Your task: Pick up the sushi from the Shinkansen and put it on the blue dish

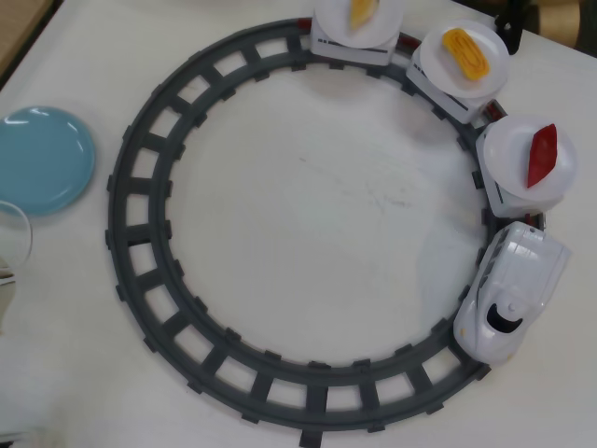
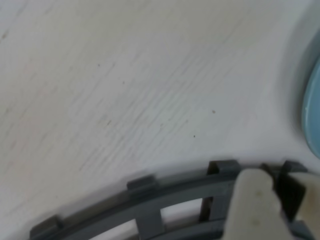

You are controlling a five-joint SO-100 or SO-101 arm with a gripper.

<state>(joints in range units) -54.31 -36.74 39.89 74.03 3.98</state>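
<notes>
Surface [image 1: 308, 205], pale and scuffed, carries the blue dish [image 1: 42, 159] at the overhead view's far left, plain, glossy and bare. A grey track [image 1: 140, 243] rings the middle; at right the Shinkansen [image 1: 513, 289] trails three plated cars, the nearest bearing the sushi [image 1: 542, 155], a small glossy dark-red pointed sliver. In the blurred wrist view the hand [image 2: 265, 205] hangs over the track, possibly spread, though I cannot tell.

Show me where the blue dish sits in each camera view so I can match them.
Overhead view: the blue dish lies at the left edge, outside the ring, empty.
Wrist view: only a sliver of its rim shows at the right edge.
Shared landmark: the grey track, which crosses the bottom of the wrist view.
</notes>
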